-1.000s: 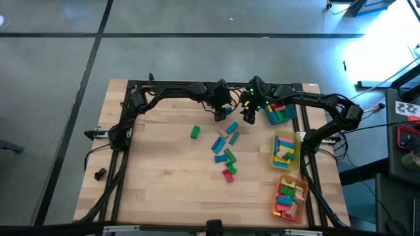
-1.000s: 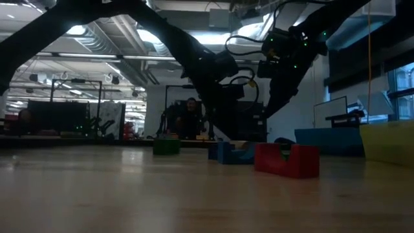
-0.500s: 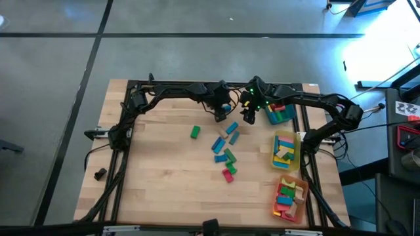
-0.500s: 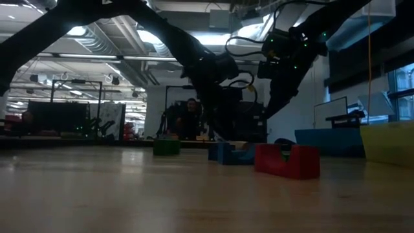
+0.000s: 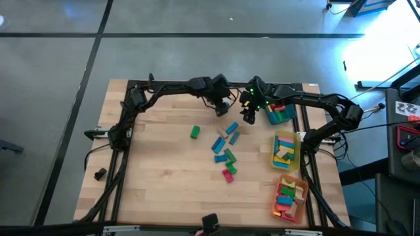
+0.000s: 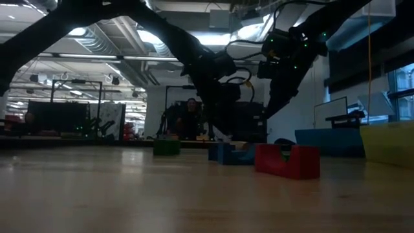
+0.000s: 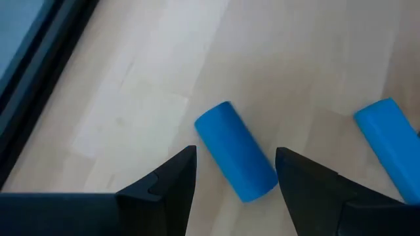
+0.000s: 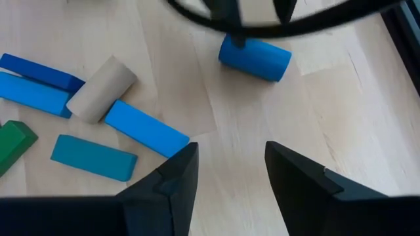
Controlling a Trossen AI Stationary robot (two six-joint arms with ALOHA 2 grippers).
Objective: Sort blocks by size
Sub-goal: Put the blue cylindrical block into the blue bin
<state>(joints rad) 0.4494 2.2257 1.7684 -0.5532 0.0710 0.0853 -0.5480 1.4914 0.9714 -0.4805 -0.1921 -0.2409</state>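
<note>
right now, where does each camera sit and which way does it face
High: above the table, facing down at a slant; both arms show.
Low: at tabletop height, facing level across a red block; arms hang from above.
Left wrist: faces down past the open left tool at a blue cylinder.
Right wrist: faces down past the open right tool; shares that cylinder.

The low view is dark, with bright ceiling lights far back; strong glare hits the floor at the far right of the high view

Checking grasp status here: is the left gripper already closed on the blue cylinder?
No: the left gripper stands open, its fingers either side of the blue cylinder lying on the table.
</note>
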